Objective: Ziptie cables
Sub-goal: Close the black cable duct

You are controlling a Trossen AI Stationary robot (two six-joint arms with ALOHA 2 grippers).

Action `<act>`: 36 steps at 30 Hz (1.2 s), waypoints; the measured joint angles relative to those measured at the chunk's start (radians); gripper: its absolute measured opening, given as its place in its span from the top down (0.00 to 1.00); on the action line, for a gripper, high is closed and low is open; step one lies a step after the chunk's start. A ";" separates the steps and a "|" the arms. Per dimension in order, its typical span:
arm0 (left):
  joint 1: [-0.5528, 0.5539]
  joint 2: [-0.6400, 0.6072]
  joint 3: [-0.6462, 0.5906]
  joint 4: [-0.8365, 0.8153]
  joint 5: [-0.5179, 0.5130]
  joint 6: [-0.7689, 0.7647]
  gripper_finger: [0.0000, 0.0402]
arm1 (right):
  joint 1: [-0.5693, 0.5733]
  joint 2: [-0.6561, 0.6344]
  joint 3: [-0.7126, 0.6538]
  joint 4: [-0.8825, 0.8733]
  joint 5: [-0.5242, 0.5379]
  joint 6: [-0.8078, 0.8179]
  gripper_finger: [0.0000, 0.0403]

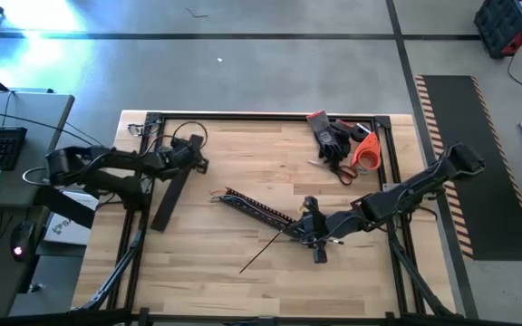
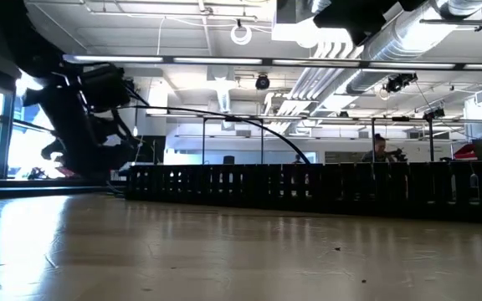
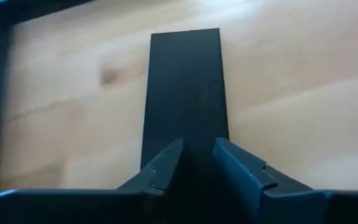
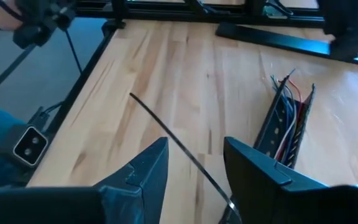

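The black comb-toothed duct (image 1: 259, 210) lies slantwise on the table's middle. The cables, red, white and dark wires (image 4: 289, 118), lie in it and stick out of its end. A thin black ziptie (image 1: 261, 250) sticks up out of the duct, over the wood. My right gripper (image 1: 314, 237) is open at the duct's right end, and the ziptie (image 4: 179, 149) runs between its fingers. My left gripper (image 1: 194, 156) stands over the far end of a flat black strip (image 3: 185, 93) with only a narrow gap between its fingers. In the low view the ziptie arcs above the duct (image 2: 308, 188). My left gripper points down at the strip's far end (image 3: 194, 146), its fingers (image 3: 166, 165) over the flat face; I cannot tell whether they touch it. My right gripper has the ziptie's near end (image 4: 227, 198) close to one finger (image 4: 253, 171); I cannot tell whether it touches.
Black gloves (image 1: 329, 136), an orange tape roll (image 1: 367, 150) and small tools lie at the far right. A dark cable loop (image 1: 185, 134) sits at the far left corner. A black metal frame (image 1: 270, 117) runs round the table top. Bare wood lies along the near edge.
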 joint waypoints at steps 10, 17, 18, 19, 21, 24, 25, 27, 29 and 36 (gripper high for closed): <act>-0.024 0.307 0.046 0.659 0.276 0.153 0.87 | 0.026 0.000 0.000 0.015 0.012 -0.012 0.65; -0.119 0.646 0.297 0.868 0.441 0.213 0.91 | 0.026 0.000 0.000 0.025 0.012 -0.007 0.65; -0.133 0.683 0.341 0.865 0.472 0.225 0.92 | 0.027 0.000 0.000 0.025 0.012 -0.002 0.65; -0.146 0.713 0.386 0.860 0.504 0.242 0.92 | 0.028 0.000 0.000 0.024 0.011 0.004 0.65; -0.176 0.747 0.464 0.841 0.563 0.275 0.94 | 0.032 0.000 0.000 0.024 0.012 0.013 0.65; -0.226 0.748 0.561 0.800 0.626 0.335 0.96 | 0.040 0.000 0.000 0.017 0.012 0.014 0.65; -0.245 0.737 0.589 0.789 0.633 0.365 0.96 | 0.041 0.000 0.000 0.015 0.012 0.015 0.65; -0.286 0.689 0.642 0.751 0.635 0.429 0.97 | 0.042 0.002 -0.003 0.019 0.017 0.024 0.65; -0.328 0.634 0.681 0.665 0.618 0.496 0.98 | 0.046 0.005 -0.015 0.018 0.054 0.053 0.65; -0.506 0.450 0.706 0.247 0.571 0.606 1.00 | 0.049 0.092 -0.062 0.027 0.165 0.216 0.65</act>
